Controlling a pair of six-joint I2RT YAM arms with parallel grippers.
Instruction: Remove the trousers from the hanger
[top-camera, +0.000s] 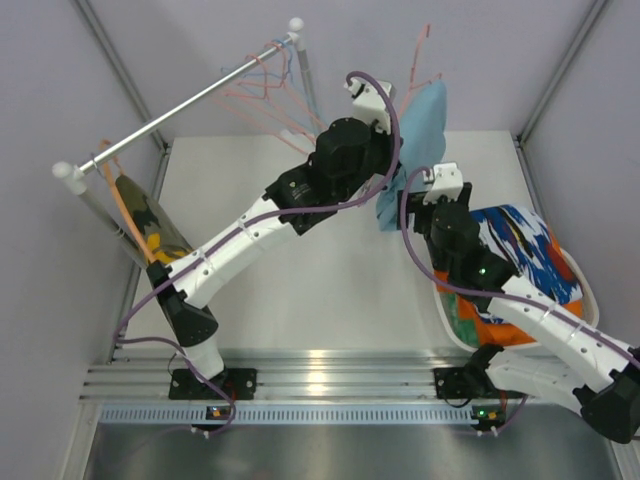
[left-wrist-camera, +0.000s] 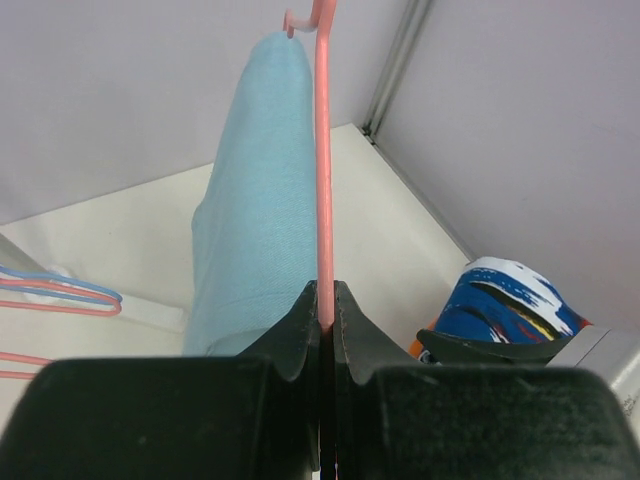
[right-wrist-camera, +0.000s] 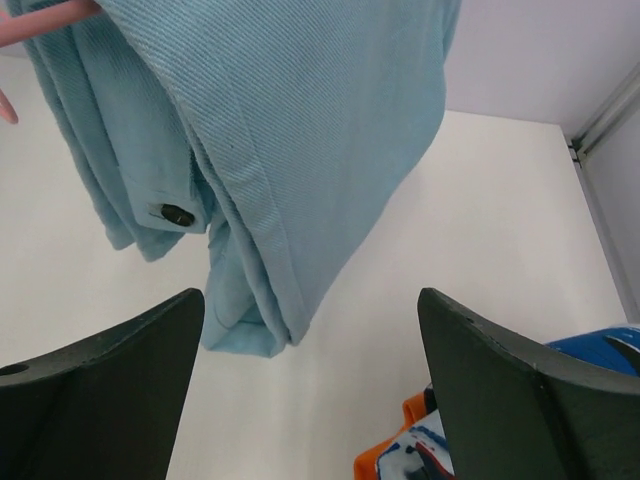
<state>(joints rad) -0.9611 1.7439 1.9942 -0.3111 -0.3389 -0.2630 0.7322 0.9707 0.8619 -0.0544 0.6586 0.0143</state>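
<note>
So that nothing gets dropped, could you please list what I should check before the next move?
1. Grip of left fingers on pink hanger: ok, shut.
2. Hanger carries light blue trousers: ok.
3. Opening of right fingers: ok, wide.
4. Cloth between them: cannot tell; depth unclear.
5. Drop-off basket beside right arm: ok.

Metal rail (top-camera: 180, 99), white basket (top-camera: 455, 332), table (top-camera: 330, 290)

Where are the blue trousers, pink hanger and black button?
Light blue cloth trousers (right-wrist-camera: 300, 120), right wrist view, folded cloth.
Thin pink hanger (left-wrist-camera: 323, 170), left wrist view, straight rod.
Small black button (right-wrist-camera: 175, 213), right wrist view, centre.
</note>
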